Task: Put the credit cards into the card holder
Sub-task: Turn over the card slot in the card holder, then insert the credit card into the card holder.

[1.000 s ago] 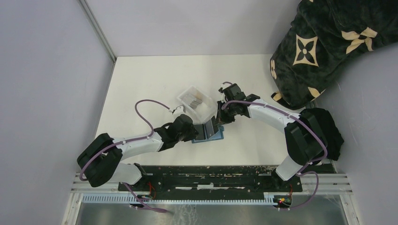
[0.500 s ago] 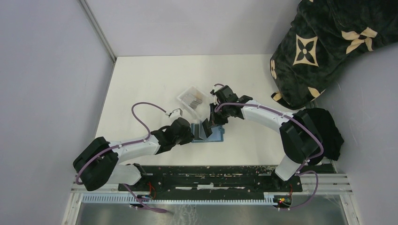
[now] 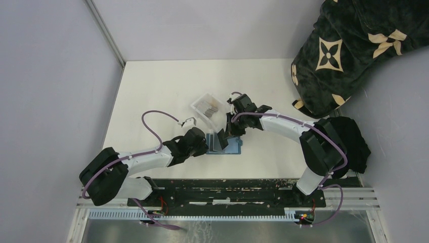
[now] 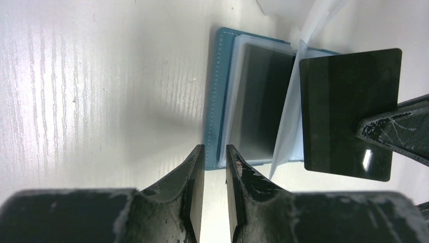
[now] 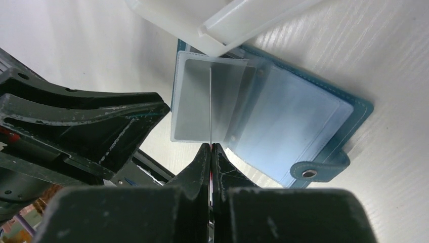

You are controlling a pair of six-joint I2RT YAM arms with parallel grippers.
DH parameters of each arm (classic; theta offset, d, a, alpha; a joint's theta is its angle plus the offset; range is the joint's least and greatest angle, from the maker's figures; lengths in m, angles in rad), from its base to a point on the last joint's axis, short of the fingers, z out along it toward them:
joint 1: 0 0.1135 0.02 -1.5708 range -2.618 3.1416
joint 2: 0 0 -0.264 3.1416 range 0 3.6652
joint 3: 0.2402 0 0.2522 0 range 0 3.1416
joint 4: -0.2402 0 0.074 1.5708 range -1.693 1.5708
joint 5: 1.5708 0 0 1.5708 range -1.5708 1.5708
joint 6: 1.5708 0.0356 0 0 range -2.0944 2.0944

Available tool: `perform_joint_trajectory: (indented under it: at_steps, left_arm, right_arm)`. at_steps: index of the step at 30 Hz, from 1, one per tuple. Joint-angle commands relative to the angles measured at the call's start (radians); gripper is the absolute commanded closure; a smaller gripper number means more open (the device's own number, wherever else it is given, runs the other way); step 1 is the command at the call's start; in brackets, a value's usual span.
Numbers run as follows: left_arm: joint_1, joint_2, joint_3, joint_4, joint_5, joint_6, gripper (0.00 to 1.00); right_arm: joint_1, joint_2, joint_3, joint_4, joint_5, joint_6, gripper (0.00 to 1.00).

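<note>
Right hand (image 5: 211, 148): closed tight on a dark grey credit card (image 4: 344, 101), pinching it by one edge so that it stood on edge.
Credit card: upright over the open card holder (image 5: 298, 116), just beside a raised clear sleeve (image 4: 287, 116).
Left hand (image 4: 215, 152): fingers a narrow gap apart at the holder's near left corner. Whether they pinched the cover could not be told.
Card holder: teal, lay open on the white table (image 3: 162, 86) between both hands, snap tab (image 5: 316, 171) off its right side.
Clear plastic tray (image 3: 202, 101): just beyond the holder, its corner over the holder's far edge, with greyish cards (image 3: 210, 107) inside.
Patterned dark fabric (image 3: 354, 45): at the far right corner, well apart.
</note>
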Motion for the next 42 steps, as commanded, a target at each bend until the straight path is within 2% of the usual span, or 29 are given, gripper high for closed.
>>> perform_joint_trajectory:
  at_steps: [1,13,31,42]
  left_arm:
    - [-0.003,0.029,0.005,-0.007,-0.024,0.009,0.72]
    - [-0.004,0.079,-0.006,0.020,-0.003,-0.006,0.77]
    - [-0.003,0.091,-0.006,0.008,0.014,-0.003,0.79]
    - [-0.003,0.100,-0.011,0.004,0.021,-0.006,0.81]
  right_arm:
    - [0.003,0.002,-0.029,0.051,-0.026,0.016,0.99]
    - [-0.013,-0.052,-0.080,0.066,0.015,0.021,0.99]
    - [-0.074,-0.053,-0.208,0.278,-0.067,0.153,0.99]
    - [-0.087,-0.066,-0.236,0.330,-0.079,0.183,0.99]
